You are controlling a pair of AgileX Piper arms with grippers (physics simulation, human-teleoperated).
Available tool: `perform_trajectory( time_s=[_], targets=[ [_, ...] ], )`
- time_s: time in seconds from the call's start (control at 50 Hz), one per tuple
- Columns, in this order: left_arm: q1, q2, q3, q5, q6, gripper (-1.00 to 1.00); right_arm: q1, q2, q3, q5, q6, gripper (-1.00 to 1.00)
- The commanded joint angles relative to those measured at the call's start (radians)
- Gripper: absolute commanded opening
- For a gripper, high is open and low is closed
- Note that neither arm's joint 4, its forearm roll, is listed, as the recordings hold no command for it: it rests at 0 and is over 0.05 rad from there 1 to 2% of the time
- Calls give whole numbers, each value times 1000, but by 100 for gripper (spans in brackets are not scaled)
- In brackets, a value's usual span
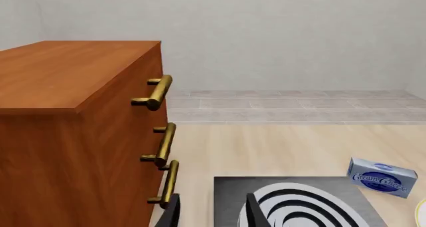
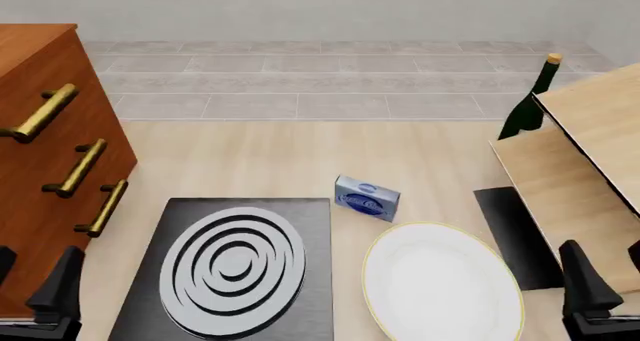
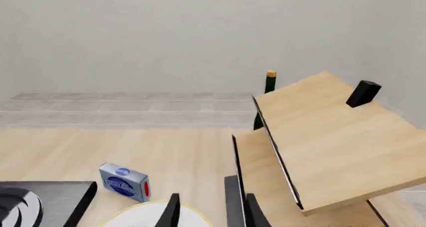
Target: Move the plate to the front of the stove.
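Front view: stove [image 2: 240,273] is the landmark, dark grey slab flat on the light wood table [image 2: 280,161], ringed burner [image 2: 232,264] filling most of it; plate [image 2: 441,284] lies flat on the table just right of the stove, close to its right edge but with a thin gap showing, so not in front of the stove; plate carries nothing and nothing touches it; small blue-white box [image 2: 367,197] sits just off the stove's far right corner, near the plate's far rim, apart from both; wooden drawer cabinet [image 2: 40,154] with three brass handles [image 2: 75,169] stands left of the stove; black mat [image 2: 515,236] lies right of the plate, partly under a light wood two-tier shelf [image 2: 580,154]; dark green bottle [image 2: 528,101] upright behind the shelf, well away from the stove.

Left gripper [image 2: 30,288] is low at the stove's near left corner, beside the cabinet; left wrist view shows both fingers [image 1: 254,213] spread apart over the stove's left edge, nothing between them.

Right gripper [image 2: 605,285] is well right of the stove, past the plate and near the mat; right wrist view shows its fingers [image 3: 171,211] parted wide, plate rim [image 3: 156,212] visible below the gap, nothing gripped; small black block [image 3: 363,93] sits on the shelf top.
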Motion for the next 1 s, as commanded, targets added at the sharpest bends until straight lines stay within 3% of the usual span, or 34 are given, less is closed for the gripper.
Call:
perform_trajectory(
  time_s=[0.02, 0.06, 0.08, 0.38, 0.74, 1.0],
  targets=[
    [0, 1, -4, 2, 2, 100, 97, -28, -44, 125, -120, 100],
    [0, 3, -3, 1, 0, 100, 96, -28, -59, 147, -150, 100],
    [0, 5, -3, 1, -2, 100, 96, -29, -75, 177, -192, 100],
    [0, 6, -1, -3, -1, 100, 131, -28, -191, 377, -371, 100],
    [0, 2, -1, -1, 0, 100, 177, -29, -323, 638, -631, 100],
    [0, 4, -3, 0, 0, 100, 204, -29, -370, 787, -730, 100]
  ],
)
